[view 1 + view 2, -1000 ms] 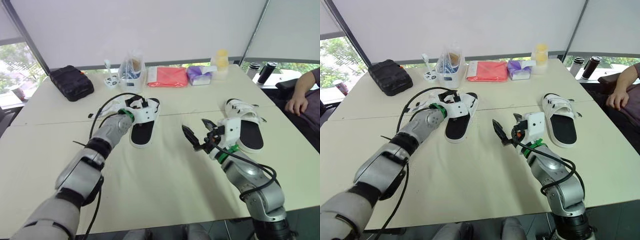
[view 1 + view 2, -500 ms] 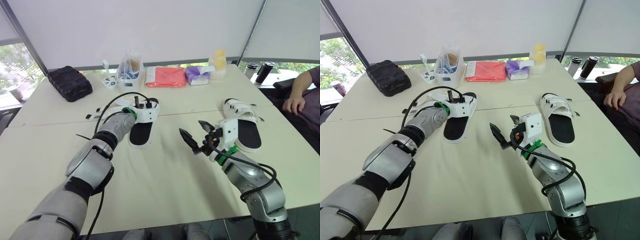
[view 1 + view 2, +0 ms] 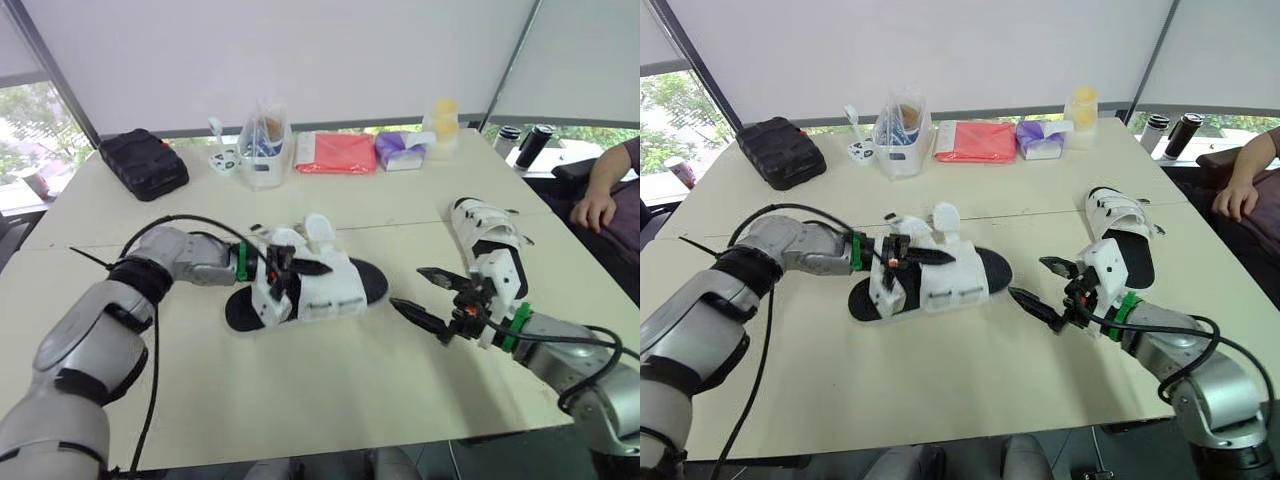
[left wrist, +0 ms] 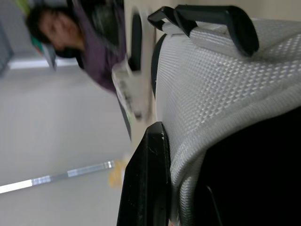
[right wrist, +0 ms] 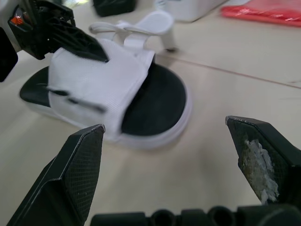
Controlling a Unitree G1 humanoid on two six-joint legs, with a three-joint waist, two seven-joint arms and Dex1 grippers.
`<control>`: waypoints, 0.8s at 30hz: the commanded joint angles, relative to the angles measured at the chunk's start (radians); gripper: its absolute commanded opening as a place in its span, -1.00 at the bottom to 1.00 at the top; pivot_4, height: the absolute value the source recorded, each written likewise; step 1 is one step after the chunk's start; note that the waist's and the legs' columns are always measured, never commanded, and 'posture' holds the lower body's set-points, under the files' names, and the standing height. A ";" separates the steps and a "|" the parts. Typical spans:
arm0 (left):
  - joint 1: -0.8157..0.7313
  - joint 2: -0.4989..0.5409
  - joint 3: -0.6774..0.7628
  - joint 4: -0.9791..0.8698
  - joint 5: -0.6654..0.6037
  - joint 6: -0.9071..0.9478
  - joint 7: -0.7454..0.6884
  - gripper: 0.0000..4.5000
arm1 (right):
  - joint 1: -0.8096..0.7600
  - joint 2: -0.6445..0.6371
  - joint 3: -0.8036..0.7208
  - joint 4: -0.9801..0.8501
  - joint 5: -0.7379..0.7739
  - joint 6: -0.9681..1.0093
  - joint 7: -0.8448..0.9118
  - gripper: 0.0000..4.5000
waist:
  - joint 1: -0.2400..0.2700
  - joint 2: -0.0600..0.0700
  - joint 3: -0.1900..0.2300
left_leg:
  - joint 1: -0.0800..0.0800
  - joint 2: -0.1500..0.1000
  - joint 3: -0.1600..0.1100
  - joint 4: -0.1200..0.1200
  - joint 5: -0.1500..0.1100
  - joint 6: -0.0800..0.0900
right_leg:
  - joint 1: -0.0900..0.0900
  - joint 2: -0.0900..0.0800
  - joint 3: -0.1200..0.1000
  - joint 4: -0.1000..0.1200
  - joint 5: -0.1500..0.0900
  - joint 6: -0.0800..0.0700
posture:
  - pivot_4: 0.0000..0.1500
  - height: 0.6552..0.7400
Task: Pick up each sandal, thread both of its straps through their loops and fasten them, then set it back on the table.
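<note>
Right now the nearest thing on the pale table (image 3: 940, 390) is the right gripper (image 3: 1028, 277). Its two black fingers are spread wide and hold nothing, hovering just off one rounded end of the white-strapped, black-soled sandal (image 3: 945, 290). That sandal is being moved over mid-table with its long axis running side to side, so this end points at the right gripper while the other end trails toward the left arm. The left gripper (image 3: 925, 258) is already on it, its fingers pinching the woven white upper from the far-left side. Two loose white straps (image 3: 940, 218) stand up behind it, unfastened by the look of them.

Of the two, the free right gripper seems better placed to catch a strap. It would need to reach leftward along the sandal's length.

Farther right lies a second white-strapped sandal (image 3: 1120, 225), flat on the table and lengthwise away from me. Along the far edge sit a black zipped case (image 3: 780, 152), a clear plastic container (image 3: 902, 140) and a red packet (image 3: 977, 140). A person's hand (image 3: 1240, 195) rests at the right.
</note>
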State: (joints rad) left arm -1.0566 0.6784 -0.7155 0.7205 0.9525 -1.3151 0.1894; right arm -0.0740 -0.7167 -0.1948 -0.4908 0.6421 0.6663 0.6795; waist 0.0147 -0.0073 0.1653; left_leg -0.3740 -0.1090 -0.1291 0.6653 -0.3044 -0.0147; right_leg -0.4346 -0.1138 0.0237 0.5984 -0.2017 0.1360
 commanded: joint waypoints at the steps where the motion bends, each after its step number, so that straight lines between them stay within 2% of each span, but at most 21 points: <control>1: 0.036 -0.009 0.050 -0.087 -0.008 -0.039 0.015 -0.97 | -0.014 -0.035 -0.028 0.007 0.039 0.010 0.064 1.00 | 0.000 0.000 0.000 | 0.000 0.000 0.000 0.000 0.000 0.000 | 0.000 0.000 0.000 0.000 0.000 0.000 | 1.00 1.00; 6: 0.141 -0.050 0.050 -0.108 -0.048 -0.003 -0.044 -0.97 | -0.007 -0.078 -0.025 0.023 0.035 0.024 0.115 1.00 | -0.004 0.000 0.000 | 0.001 0.000 0.000 0.001 0.000 0.000 | 0.001 0.000 0.000 0.001 0.000 0.001 | 1.00 1.00; 11: 0.177 -0.069 0.078 -0.115 -0.068 0.042 -0.107 -0.97 | -0.014 -0.089 -0.030 0.044 0.027 0.021 0.132 1.00 | -0.002 0.001 -0.001 | 0.001 0.000 0.001 0.001 0.000 0.000 | 0.001 0.000 0.000 0.001 0.000 0.001 | 1.00 1.00; 12: 0.181 -0.072 0.085 -0.118 -0.073 0.049 -0.116 -0.67 | -0.018 -0.093 -0.027 0.048 0.024 0.020 0.139 1.00 | -0.002 0.001 -0.001 | 0.002 0.000 0.001 0.001 0.000 0.000 | 0.002 0.000 0.000 0.001 0.000 0.001 | 1.00 1.00; 13: 0.184 -0.074 0.090 -0.121 -0.078 0.055 -0.125 -0.53 | -0.020 -0.096 -0.025 0.051 0.022 0.020 0.143 1.00 | -0.002 0.001 -0.001 | 0.001 0.000 0.001 0.002 0.000 0.000 | 0.002 0.000 0.000 0.001 0.000 0.001 | 1.00 1.00; 16: 0.198 -0.078 0.101 -0.129 -0.099 0.061 -0.158 0.07 | -0.024 -0.105 -0.019 0.058 0.017 0.019 0.157 1.00 | -0.001 0.001 -0.001 | 0.001 0.000 0.000 0.002 0.000 0.000 | 0.002 0.000 0.000 0.001 0.000 0.001 | 1.00 1.00; 20: 0.212 -0.078 0.107 -0.138 -0.108 0.060 -0.179 0.99 | -0.027 -0.106 -0.014 0.064 0.011 0.020 0.171 1.00 | -0.001 0.001 -0.001 | 0.001 0.000 0.000 0.002 0.000 0.000 | 0.002 0.000 0.000 0.001 0.000 0.001 | 1.00 1.00; 23: 0.224 -0.064 0.107 -0.124 -0.161 0.075 -0.241 0.99 | -0.022 -0.112 -0.009 0.061 0.007 0.021 0.186 1.00 | -0.001 0.001 -0.001 | 0.001 0.000 0.000 0.002 0.000 0.000 | 0.002 0.000 0.000 0.001 0.000 0.001 | 1.00 1.00; 24: 0.239 -0.045 0.112 -0.116 -0.225 0.088 -0.283 0.99 | -0.021 -0.116 -0.007 0.058 0.009 0.023 0.194 1.00 | -0.002 0.001 -0.001 | 0.001 0.000 0.000 0.002 0.000 0.000 | 0.002 0.000 0.000 0.001 0.000 0.001 | 1.00 1.00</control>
State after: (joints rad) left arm -0.8310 0.6037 -0.6313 0.6052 0.8088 -1.2412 -0.0444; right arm -0.0877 -0.8097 -0.1907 -0.4174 0.6467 0.6927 0.8571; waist 0.0126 -0.0067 0.1646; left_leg -0.3725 -0.1085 -0.1288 0.6672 -0.3043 -0.0147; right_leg -0.4330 -0.1137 0.0234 0.5999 -0.2013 0.1366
